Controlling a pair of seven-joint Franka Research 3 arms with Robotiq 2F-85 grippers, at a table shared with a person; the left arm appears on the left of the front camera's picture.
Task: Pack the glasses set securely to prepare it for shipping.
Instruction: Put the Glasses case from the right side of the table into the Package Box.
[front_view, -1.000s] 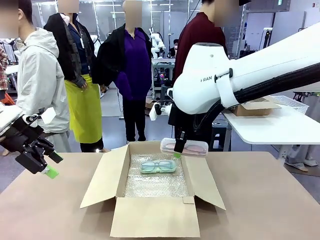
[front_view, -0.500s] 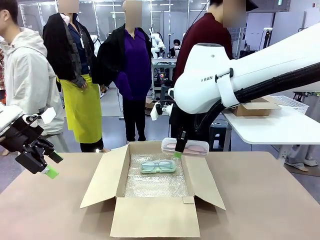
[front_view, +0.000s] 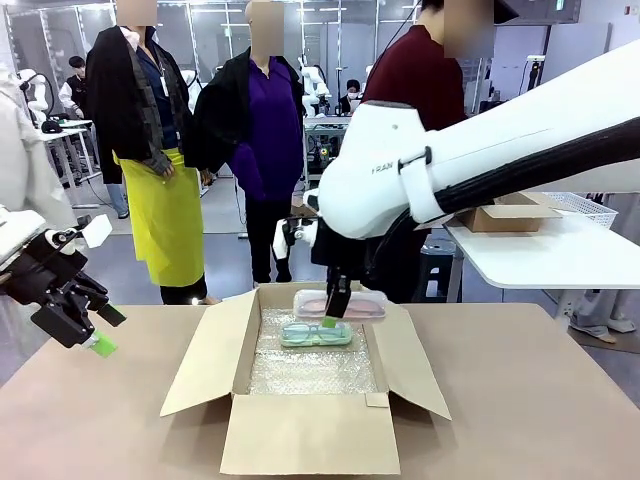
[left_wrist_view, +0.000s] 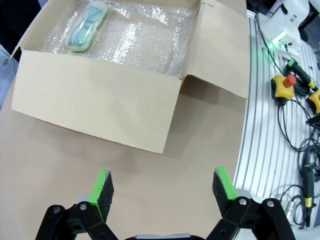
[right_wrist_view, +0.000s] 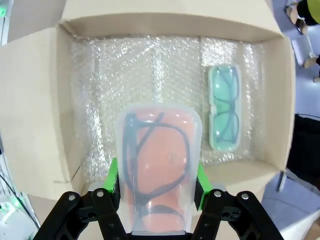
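The right tool (front_view: 333, 318) is clamped on the pink case (front_view: 365, 303), its green pads pressed against the two long sides. It holds the case flat, clear lid up, over the far end of the open cardboard box (front_view: 310, 440). In the right wrist view the same tool (right_wrist_view: 156, 177) grips that case (right_wrist_view: 156, 150) near its middle, with a dark-framed pair of glasses showing through the lid. The case is not touching the box's lining.

The mint-green case (front_view: 316, 333) lies flat inside the box on the bubble wrap (front_view: 310, 370), toward the far end, just beside and below the pink one. Seen from the right wrist, it (right_wrist_view: 224, 107) rests lengthwise against one wall of the box (right_wrist_view: 30, 100), apart from the held case, with bare bubble wrap (right_wrist_view: 125, 70) between them.

All four flaps of the box are folded outward, and the near one lies down on the brown surface (front_view: 540, 400).

The left tool (front_view: 105, 330) hovers above the surface well off to the box's left, its fingers spread wide with nothing between them. From its own wrist camera, the tool (left_wrist_view: 163, 186) looks past the box's flap (left_wrist_view: 100, 107) to the mint-green case (left_wrist_view: 86, 31) inside.
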